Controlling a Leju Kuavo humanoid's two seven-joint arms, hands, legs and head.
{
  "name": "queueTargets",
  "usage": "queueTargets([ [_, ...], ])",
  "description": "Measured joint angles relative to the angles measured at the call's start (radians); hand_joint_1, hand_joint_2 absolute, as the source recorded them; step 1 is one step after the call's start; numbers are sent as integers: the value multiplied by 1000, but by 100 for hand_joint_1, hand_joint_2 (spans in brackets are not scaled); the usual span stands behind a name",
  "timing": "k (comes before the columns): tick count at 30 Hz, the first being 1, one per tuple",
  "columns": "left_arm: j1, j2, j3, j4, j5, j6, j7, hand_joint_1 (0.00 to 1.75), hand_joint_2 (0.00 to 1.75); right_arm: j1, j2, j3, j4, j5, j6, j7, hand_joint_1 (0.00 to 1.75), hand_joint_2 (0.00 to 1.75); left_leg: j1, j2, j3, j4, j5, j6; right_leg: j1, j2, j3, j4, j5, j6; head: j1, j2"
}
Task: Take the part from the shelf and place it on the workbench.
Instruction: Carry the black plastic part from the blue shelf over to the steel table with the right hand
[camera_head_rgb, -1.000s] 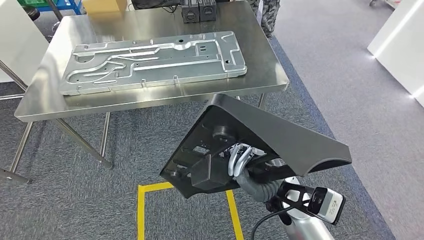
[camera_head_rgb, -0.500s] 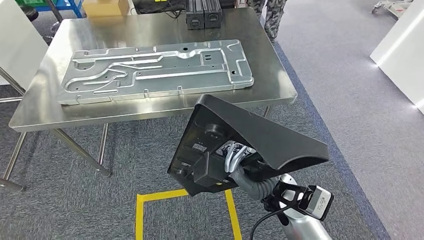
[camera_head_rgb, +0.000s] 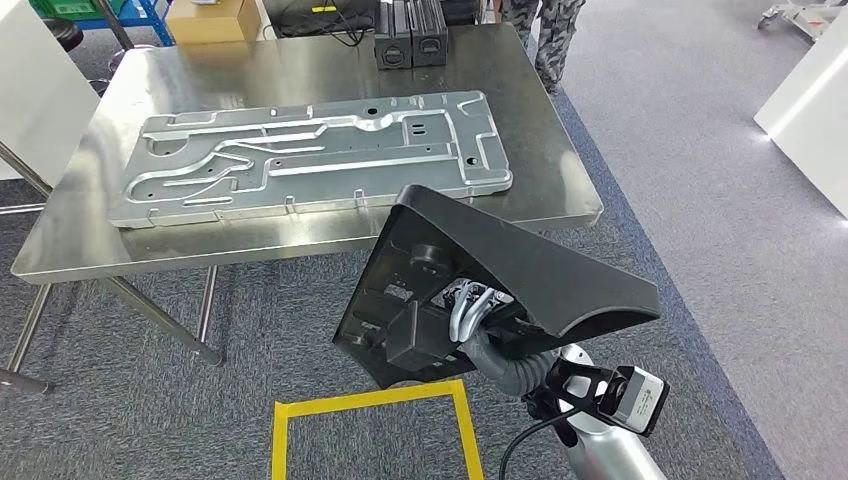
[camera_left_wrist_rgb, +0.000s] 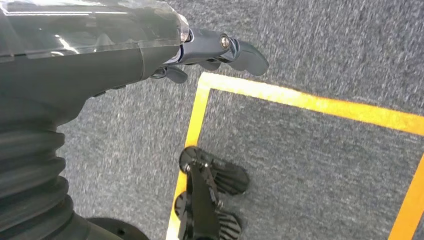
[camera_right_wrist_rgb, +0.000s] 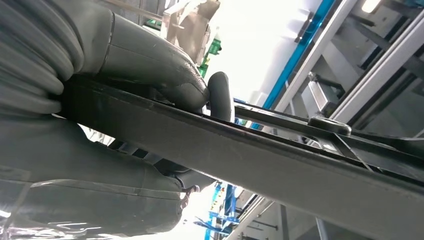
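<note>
Gripping the black part (camera_head_rgb: 470, 290) from underneath, my right hand (camera_head_rgb: 478, 322) is clamping its fingers (camera_right_wrist_rgb: 150, 65) around one edge, holding the part tilted in the air in front of the steel workbench (camera_head_rgb: 560, 170), not yet over it. I judge the grip risky: the hold is near one side of a wide piece, so it could swing or slip. It could also land on the stamped metal panel (camera_head_rgb: 310, 155) already lying on the bench, or catch the table's near edge. My left hand (camera_left_wrist_rgb: 210, 50) is hanging low over the carpet (camera_left_wrist_rgb: 310, 165) and yellow floor tape (camera_left_wrist_rgb: 300, 100), holding nothing, fingers loosely curled.
</note>
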Motion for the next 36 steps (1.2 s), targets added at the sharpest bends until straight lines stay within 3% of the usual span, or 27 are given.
queueTargets([
  [2, 0, -1, 0, 0, 0, 0, 0, 0, 175, -3, 0, 0, -1, -3, 8, 0, 171, 175, 3, 4, -33, 76, -37, -9, -4, -2, 15, -7, -5, -12, 0, 0],
  [4, 1, -2, 0, 0, 0, 0, 0, 0, 175, -4, 0, 0, -1, -5, 13, 0, 171, 175, 6, 8, -109, 214, -87, -16, -2, -4, 25, -7, -15, -17, 0, 0],
  [5, 2, -2, 0, 0, 0, 0, 0, 0, 175, -4, 0, 0, -1, -5, 15, 0, 171, 175, 7, 8, -144, 267, -97, -18, -1, -4, 30, -7, -20, -17, 0, 0],
  [6, 3, -3, 0, 0, 0, 0, -1, 0, 175, -4, 0, 0, -1, -5, 15, 0, 171, 175, 7, 9, -162, 284, -87, -18, 0, -4, 36, -7, -25, -17, 0, 0],
  [7, 4, -3, 0, 0, 0, 0, -1, 0, 175, -4, 0, 0, 0, -5, 15, 0, 171, 175, 8, 9, -161, 261, -57, -17, 0, -3, 44, -7, -31, -16, 0, 0],
  [9, 4, -3, 0, 0, -1, 0, -2, 0, 175, -4, 0, 0, -1, -6, 14, 0, 171, 175, 7, 11, -110, 128, 27, -10, 1, -3, 62, -7, -43, -11, 0, 0],
  [10, 4, -3, 0, 0, -1, 0, -2, 0, 175, -5, 0, 0, -1, -6, 14, 0, 171, 175, 5, 12, -82, 63, 54, -6, 2, -3, 68, -6, -50, -7, 0, 0],
  [12, 2, -3, 0, 0, -2, 0, -3, 0, 175, -6, 0, 0, -1, -6, 14, 0, 171, 175, -1, 12, -55, 5, 63, 3, 5, -2, 74, -6, -58, 3, 0, 0],
  [16, 3, -4, 0, 0, -3, 0, -3, 0, 175, -8, 0, 0, -3, -6, 13, 0, 171, 175, 3, 10, -43, -12, 57, 23, 4, -2, 68, 15, -80, 25, 0, 0],
  [17, 2, -4, 0, 0, -4, 0, -3, 0, 175, -9, 0, 0, -5, -5, 12, 0, 171, 175, 4, 10, -38, -17, 56, 28, 3, -2, 48, 57, -101, 28, 0, 0],
  [19, 1, -4, 0, 0, -7, 0, -4, 0, 175, -7, 0, 0, -6, -3, 9, 0, 171, 175, 3, 10, -32, -18, 50, 36, 1, -1, -30, 193, -156, 32, 0, 0],
  [20, 2, -4, 0, 0, -8, 0, -3, 0, 175, -4, 0, 0, -6, -1, 8, 0, 171, 175, 3, 10, -28, -17, 46, 37, 0, -1, -70, 254, -171, 34, 0, 0],
  [21, 2, -4, 0, 0, -9, 0, -3, 0, 175, -2, 0, 0, -7, 1, 6, 0, 171, 175, 2, 9, -23, -17, 41, 37, -1, -1, -96, 285, -167, 35, 0, 0],
  [22, 2, -4, 0, 0, -11, -1, -3, 0, 175, -1, 0, 0, -9, 2, 4, 0, 171, 175, 2, 8, -16, -17, 36, 36, -1, -2, -102, 275, -141, 35, 0, 0],
  [23, 2, -4, -1, 0, -13, -2, -3, 0, 175, -1, 0, 0, -13, 1, 1, 1, 171, 175, 2, 7, -7, -16, 29, 35, -2, -2, -86, 224, -97, 33, 0, 0],
  [24, 2, -4, -1, 0, -16, -4, -3, 0, 175, -2, 0, 0, -18, -1, -2, 1, 171, 175, 2, 6, 2, -16, 22, 33, -2, -2, -58, 150, -49, 31, 0, 0],
  [26, 0, -4, -3, 0, -21, -7, -3, 0, 175, -6, 0, -2, -31, -9, -6, 3, 171, 175, -1, 4, 14, -15, 8, 24, 2, -2, -7, 30, 0, 23, 0, 0],
  [30, -3, -1, -4, -1, -23, -9, -4, 0, 175, -6, -3, -7, -48, -21, -7, 3, 171, 175, -2, 5, 27, -16, -9, 2, 3, 3, 17, -5, -9, 3, 0, 0],
  [32, -5, 1, -4, -2, -23, -10, -4, 0, 175, -7, -4, -8, -56, -24, -7, 3, 171, 175, -1, 8, 8, 40, -37, -8, -2, 2, 35, -14, -14, -9, 0, 0],
  [35, -4, 3, -4, -2, -23, -11, -4, 0, 175, -3, -5, -9, -59, -25, -6, 3, 171, 175, 5, 9, -109, 239, -104, -18, -2, -1, 56, -16, -32, -17, 0, 0],
  [36, -3, 3, -4, -2, -22, -11, -4, 0, 175, 0, -6, -9, -58, -25, -6, 3, 171, 175, 7, 9, -141, 277, -104, -20, -2, 0, 64, -16, -39, -16, 0, 0],
])
